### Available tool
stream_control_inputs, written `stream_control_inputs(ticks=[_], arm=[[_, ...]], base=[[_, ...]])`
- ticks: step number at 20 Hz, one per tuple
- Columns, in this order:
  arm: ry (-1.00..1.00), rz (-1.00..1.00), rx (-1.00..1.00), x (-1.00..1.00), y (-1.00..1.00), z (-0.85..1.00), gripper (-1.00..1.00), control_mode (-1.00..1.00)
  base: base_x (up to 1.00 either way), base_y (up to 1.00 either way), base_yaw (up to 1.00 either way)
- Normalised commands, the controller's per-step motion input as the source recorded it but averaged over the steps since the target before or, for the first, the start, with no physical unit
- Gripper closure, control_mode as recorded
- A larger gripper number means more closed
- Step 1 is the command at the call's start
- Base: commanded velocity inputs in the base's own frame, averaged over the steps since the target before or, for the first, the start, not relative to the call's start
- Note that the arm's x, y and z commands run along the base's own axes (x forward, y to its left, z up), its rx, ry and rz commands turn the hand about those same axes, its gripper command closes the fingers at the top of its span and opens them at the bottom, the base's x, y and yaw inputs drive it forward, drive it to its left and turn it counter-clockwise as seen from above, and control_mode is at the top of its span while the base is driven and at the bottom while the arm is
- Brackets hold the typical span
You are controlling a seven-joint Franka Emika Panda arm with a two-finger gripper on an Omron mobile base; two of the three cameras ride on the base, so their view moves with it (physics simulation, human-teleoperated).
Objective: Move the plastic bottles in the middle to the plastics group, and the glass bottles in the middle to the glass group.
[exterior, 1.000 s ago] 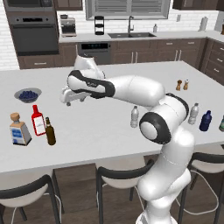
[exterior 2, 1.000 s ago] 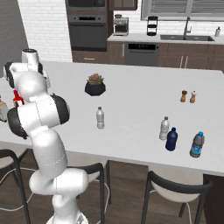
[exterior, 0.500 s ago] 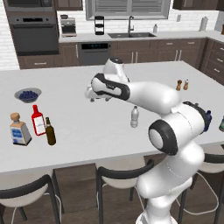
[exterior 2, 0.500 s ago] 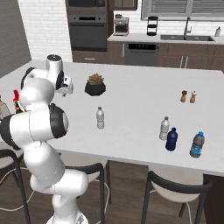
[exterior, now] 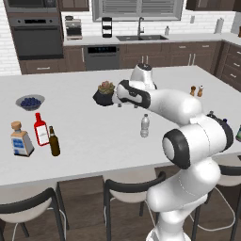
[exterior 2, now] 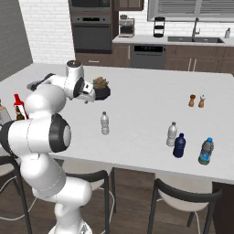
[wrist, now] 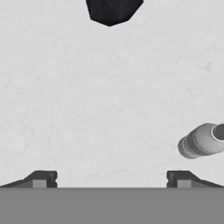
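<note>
A clear water bottle (exterior: 145, 126) (exterior 2: 105, 123) stands alone in the middle of the white island; the hand view catches it from above as a clear water bottle (wrist: 201, 140) at the right edge. My gripper (exterior: 119, 100) (exterior 2: 89, 98) (wrist: 111, 179) hangs open over bare counter between that bottle and the plant, nothing between its fingertips (wrist: 41, 178). At the left end, the brown long-necked bottle (exterior: 54, 141) stands beside the red bottle (exterior: 41, 129) and the squarish clear bottle (exterior: 21, 140). On the right stand a dark blue bottle (exterior 2: 179, 145), a clear one (exterior 2: 172, 134) and a blue-capped one (exterior 2: 206, 151).
A potted plant in a black pot (exterior: 104, 93) (exterior 2: 101, 90) (wrist: 113, 11) sits just beyond the gripper. A bowl of blue berries (exterior: 30, 101) is at the far left. Salt and pepper shakers (exterior: 196, 90) (exterior 2: 197, 100) stand towards the far right. Stools line the near edge.
The arm has swung from the left end of the island to its middle, by the plant. The gripper has stayed open and empty. No bottle has moved.
</note>
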Motion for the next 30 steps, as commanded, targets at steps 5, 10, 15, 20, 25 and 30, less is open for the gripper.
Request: stream_control_inputs(ticks=[5, 10, 15, 20, 25, 30], arm=[[0.00, -0.06, -0.02, 0.13, -0.80, -0.19, -1.00, -1.00], [0.00, -0.06, -0.08, 0.11, -0.62, -0.32, -1.00, -1.00], [0.00, -0.02, -0.12, 0.19, -0.13, -0.24, -1.00, -1.00], [0.03, -0.01, -0.05, 0.12, -0.10, -0.12, -1.00, -1.00], [0.05, 0.00, 0.00, 0.00, -0.27, -0.20, -1.00, -1.00], [0.03, -0.01, 0.00, 0.01, -0.11, -0.24, -1.00, -1.00]], base=[[0.00, 0.00, 0.00], [0.00, 0.00, 0.00], [0.00, 0.00, 0.00], [0.00, 0.00, 0.00], [0.00, 0.00, 0.00], [0.00, 0.00, 0.00]])
